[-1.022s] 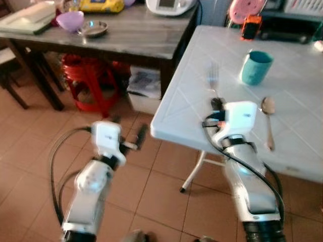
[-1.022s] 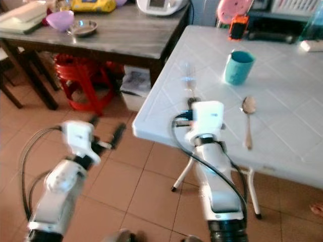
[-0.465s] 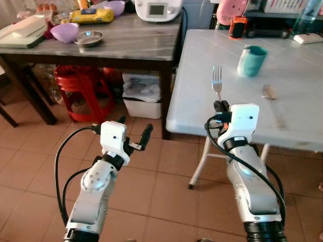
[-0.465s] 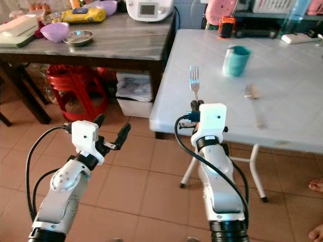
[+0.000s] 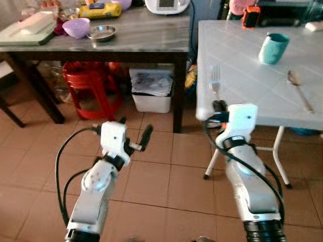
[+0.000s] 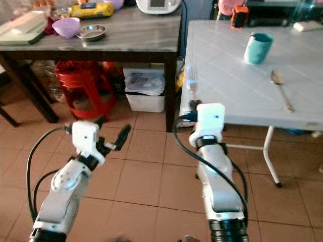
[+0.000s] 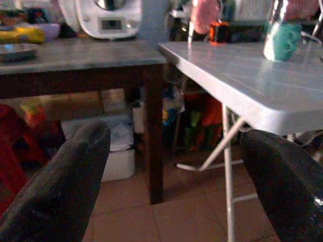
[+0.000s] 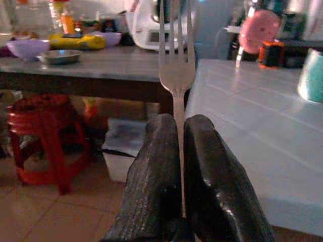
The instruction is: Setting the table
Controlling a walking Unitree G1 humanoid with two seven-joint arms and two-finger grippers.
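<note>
The fork (image 8: pixel 176 65) stands upright between the 2 fingers (image 8: pixel 156 176) of the right gripper (image 5: pixel 218 105), which are closed on its handle; its tines point up and forward, so its long axis runs in line with the fingers. In the left eye view the fork sits in the middle of the frame, just at the near left corner of the white worktop (image 5: pixel 242 70). The spoon (image 5: pixel 298 85) lies flat at the right of the frame with its bowl away from the robot, and the teal cup (image 5: pixel 273 47) stands in the upper right, behind it. Both are well apart from the fork, and the right arm is carrying the fork to the left, away from the spoon.

The left gripper (image 5: pixel 135 135) hangs over the tiled floor (image 5: pixel 151 176) in the lower left, its fingers spread and holding nothing. In the upper left stands a dark wooden worktop (image 5: pixel 126 43) with a purple bowl (image 5: pixel 76 27) and a metal dish (image 5: pixel 102 32); under it are a red stool (image 5: pixel 88 85) and a white bin (image 5: pixel 150 91).
</note>
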